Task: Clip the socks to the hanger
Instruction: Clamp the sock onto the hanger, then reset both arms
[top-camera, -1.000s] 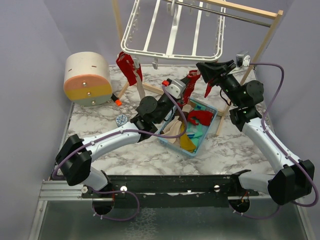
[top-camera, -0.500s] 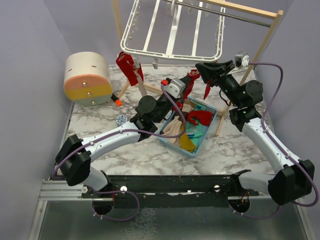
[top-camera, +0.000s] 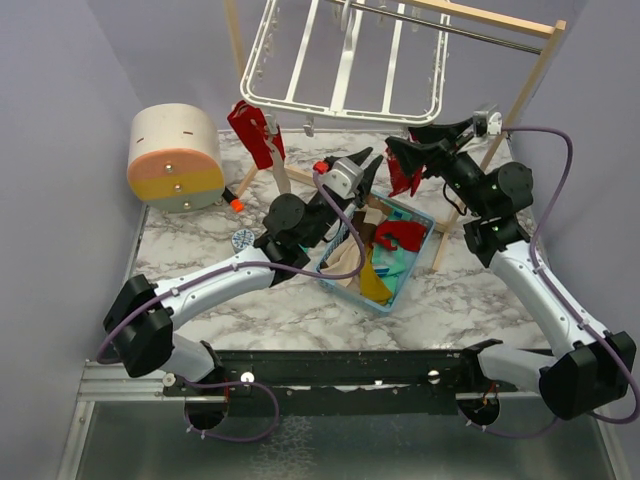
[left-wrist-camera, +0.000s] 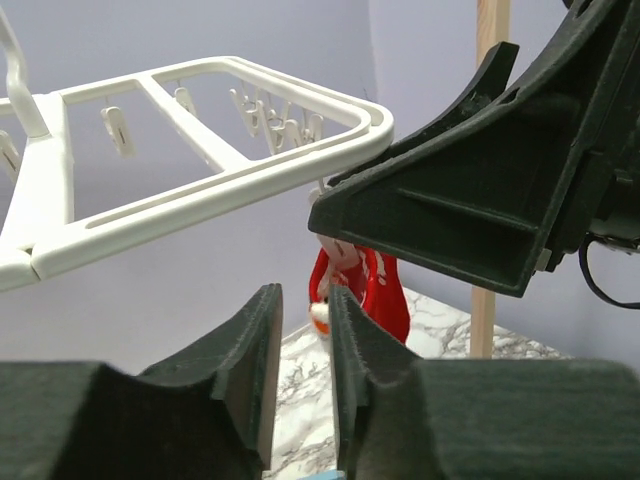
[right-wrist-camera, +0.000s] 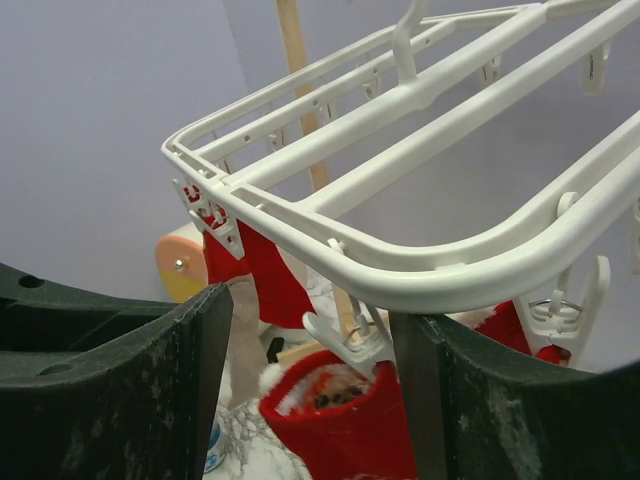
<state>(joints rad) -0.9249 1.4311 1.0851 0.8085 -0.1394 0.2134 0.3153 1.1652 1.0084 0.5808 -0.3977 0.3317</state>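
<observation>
Left tool (top-camera: 360, 160) lets go beneath the hanger (top-camera: 347, 60)
A red sock (top-camera: 255, 135) hangs clipped at the hanger's left corner; the left tool has released and drawn back, fingers barely parted, empty; the second red sock (top-camera: 403, 178) now dangles at a clip (right-wrist-camera: 345, 340) between the right tool's (top-camera: 402, 142) wide-spread fingers; probably pinned, so another sock comes next.

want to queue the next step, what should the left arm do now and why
Probably lower the left gripper to the basket for the next one: it holds nothing, and the red sock seems to hang from a clip on the hanger, inside the open right gripper, though the bite is hard to confirm.
</observation>
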